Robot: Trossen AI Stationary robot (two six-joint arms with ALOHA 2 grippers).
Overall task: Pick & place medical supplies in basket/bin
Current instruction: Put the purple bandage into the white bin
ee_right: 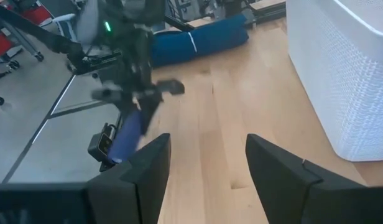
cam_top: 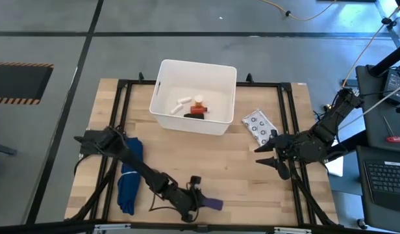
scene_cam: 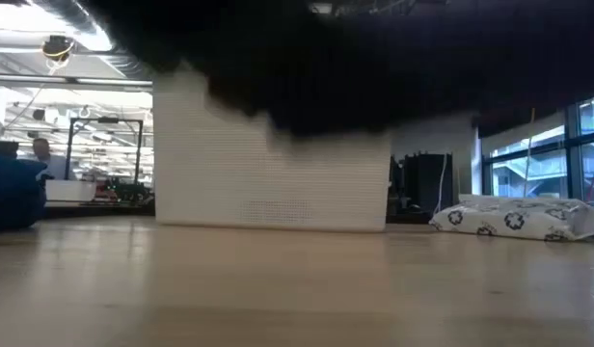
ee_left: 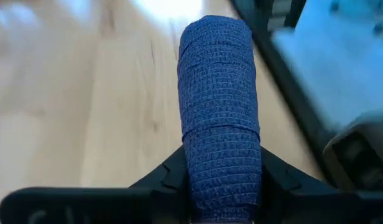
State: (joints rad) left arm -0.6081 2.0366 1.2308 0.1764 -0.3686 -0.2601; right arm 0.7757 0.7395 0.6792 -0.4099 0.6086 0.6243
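My left gripper (ee_left: 219, 183) is near the table's near edge (cam_top: 201, 202) and is shut on the purple oblong roll (ee_left: 219, 118). My right gripper (ee_right: 207, 162) is open. It hovers over the right side of the table (cam_top: 268, 155), just on the near side of the soft white packet with dark flower-like marks, which lies flat on the wood. The white tub (cam_top: 195, 96) stands at the far middle. It holds a white roll (cam_top: 182, 104), the orange white-capped vial (cam_top: 199, 101), the red tube (cam_top: 199, 112) and a black piece (cam_top: 187, 115). My left gripper pinches the purple roll between its two fingers (ee_left: 170, 177), one on each long side, at the end nearest the wrist (ee_left: 219, 186). The fingers lie along the roll. Most of its length sticks out past the fingertips (cam_top: 214, 204). No part of it shows resting on the table.
The long folded blue cloth (cam_top: 130, 175) lies along the table's left side beside the left arm. A black frame rail runs around the table edges (cam_top: 287, 117). Bare wood lies between the tub and the near edge (cam_top: 239, 169).
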